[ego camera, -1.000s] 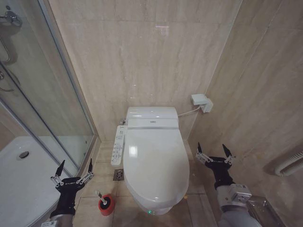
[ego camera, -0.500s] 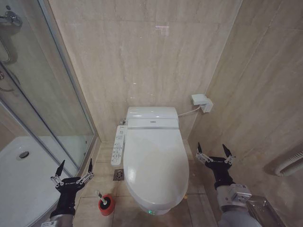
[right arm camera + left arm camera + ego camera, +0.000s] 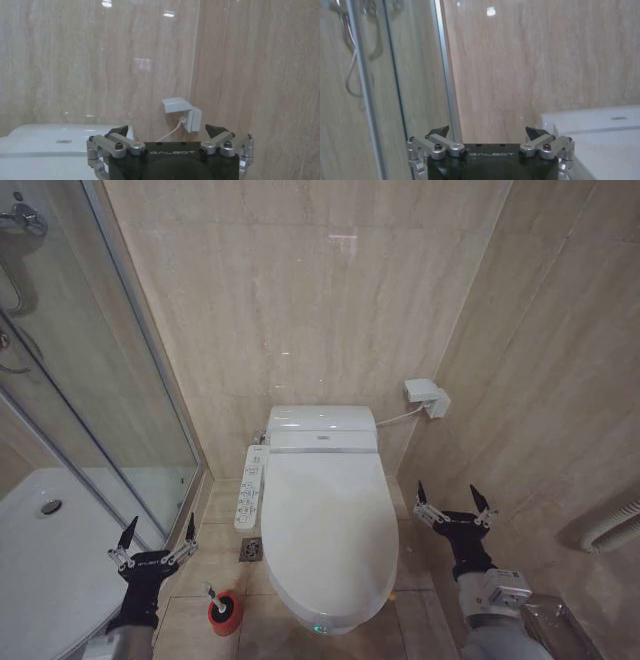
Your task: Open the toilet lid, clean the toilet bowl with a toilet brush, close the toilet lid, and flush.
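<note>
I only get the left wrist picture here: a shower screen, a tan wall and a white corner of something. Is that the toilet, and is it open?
Observer: It's the toilet, but not open. The head view shows the toilet lid lying shut over the bowl.
Operator: Is there a brush anywhere?
Observer: The toilet brush stands in a red cup on the floor, beside the left gripper.
Operator: And the other arm?
Observer: The right gripper hangs open on the toilet's far side, touching nothing.
</note>
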